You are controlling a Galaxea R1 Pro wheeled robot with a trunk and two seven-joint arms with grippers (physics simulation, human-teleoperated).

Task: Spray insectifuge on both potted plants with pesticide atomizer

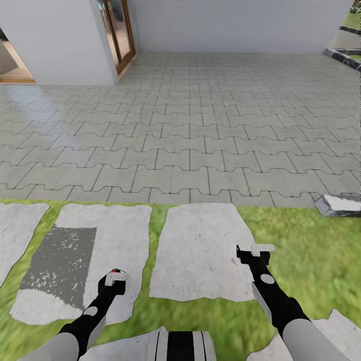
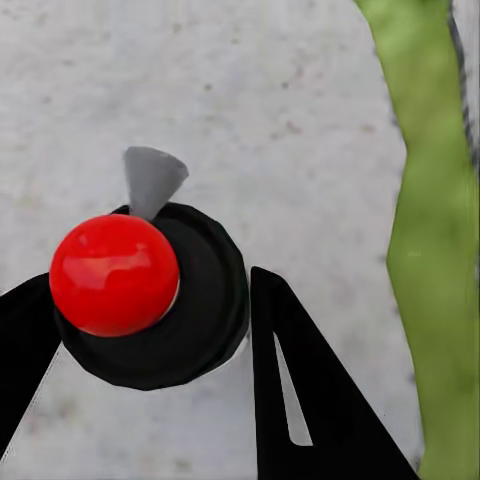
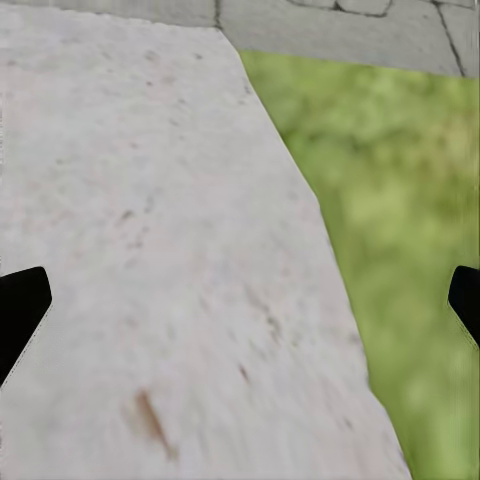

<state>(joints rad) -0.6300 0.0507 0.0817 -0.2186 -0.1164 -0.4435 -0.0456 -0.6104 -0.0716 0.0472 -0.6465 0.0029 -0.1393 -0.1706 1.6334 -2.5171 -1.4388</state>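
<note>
Over the stepping slab (image 2: 200,90), your left tool (image 2: 150,330) grips the bottle (image 2: 190,320) round its cap. Small, light, probably slick; hold it upright. Right tool (image 3: 240,300) wide, empty.

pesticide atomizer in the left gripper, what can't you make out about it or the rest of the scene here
- Pesticide atomizer: the left wrist view looks down on its red top and grey nozzle; the body below is hidden, and the left gripper covers most of it in the head view.
- Grey slab-like object: cut off by the head view's right edge.
- Lawn: blurred in the right wrist view.
</note>
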